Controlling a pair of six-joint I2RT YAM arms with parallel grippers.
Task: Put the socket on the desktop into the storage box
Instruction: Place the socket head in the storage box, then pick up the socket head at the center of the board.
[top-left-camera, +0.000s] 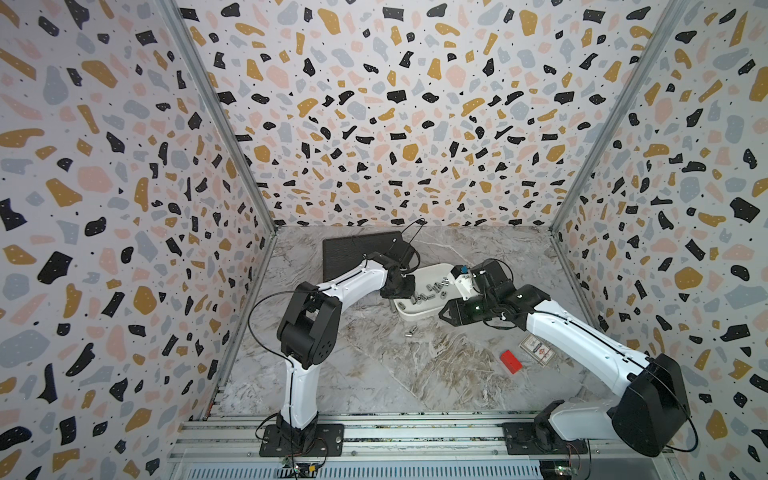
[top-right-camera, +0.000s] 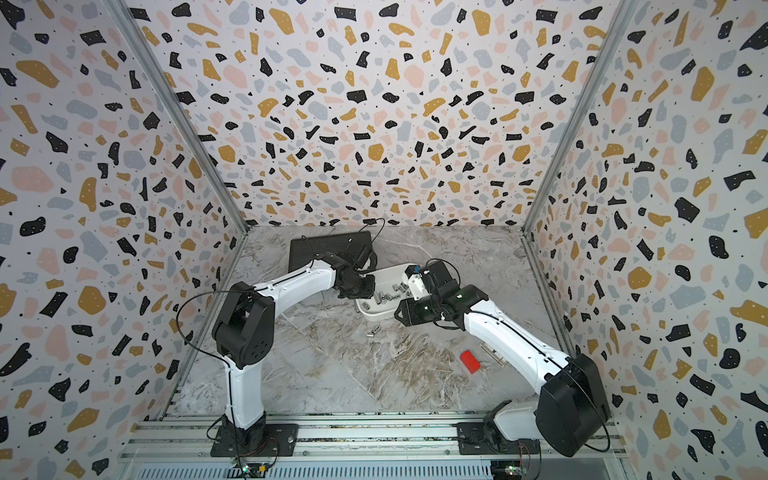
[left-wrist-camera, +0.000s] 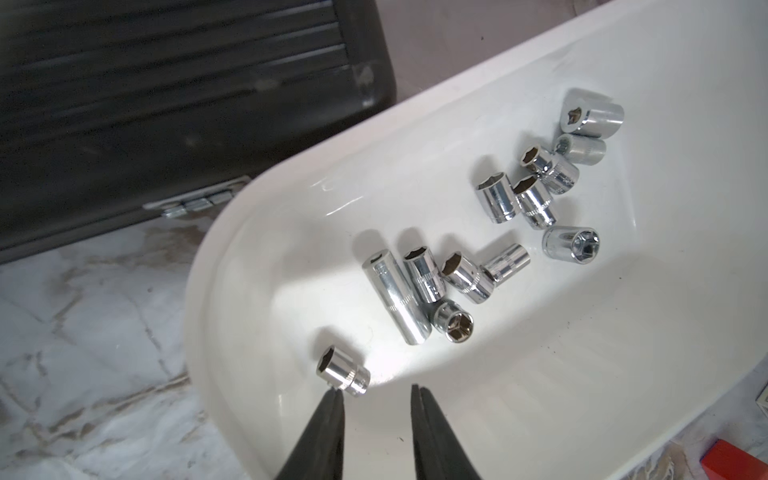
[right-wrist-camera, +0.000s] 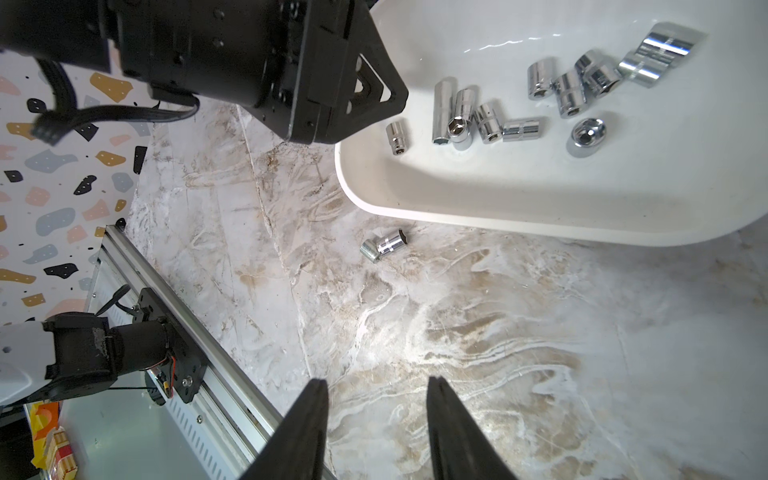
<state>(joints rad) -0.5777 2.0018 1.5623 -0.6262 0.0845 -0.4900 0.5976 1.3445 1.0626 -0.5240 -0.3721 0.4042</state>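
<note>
The sockets (left-wrist-camera: 419, 276) are mirror-bright chromed metal with knurled bands. The storage box (left-wrist-camera: 266, 232) looks like smooth, glossy white plastic. The desktop (right-wrist-camera: 457, 332) has a smooth, marble-patterned face. The black case (left-wrist-camera: 166, 83) is matt, ribbed plastic.

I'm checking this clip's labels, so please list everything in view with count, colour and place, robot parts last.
desktop: one, grey-white marble, under everything
storage box: one, white, mid-desktop between the two arms
sockets in the box: twelve, chrome, loose on the storage box's floor
sockets on the desktop: two, chrome, touching each other, just in front of the box
black case: one, black and ribbed, behind the box
red block: one, red, on the desktop beside the right arm
printed pack: one, pale with print, by the red block, partly under the right arm
walls: three, terrazzo-speckled, around the desktop
left gripper: one, black, open and empty over the box
right gripper: one, black, open and empty above the desktop
</note>
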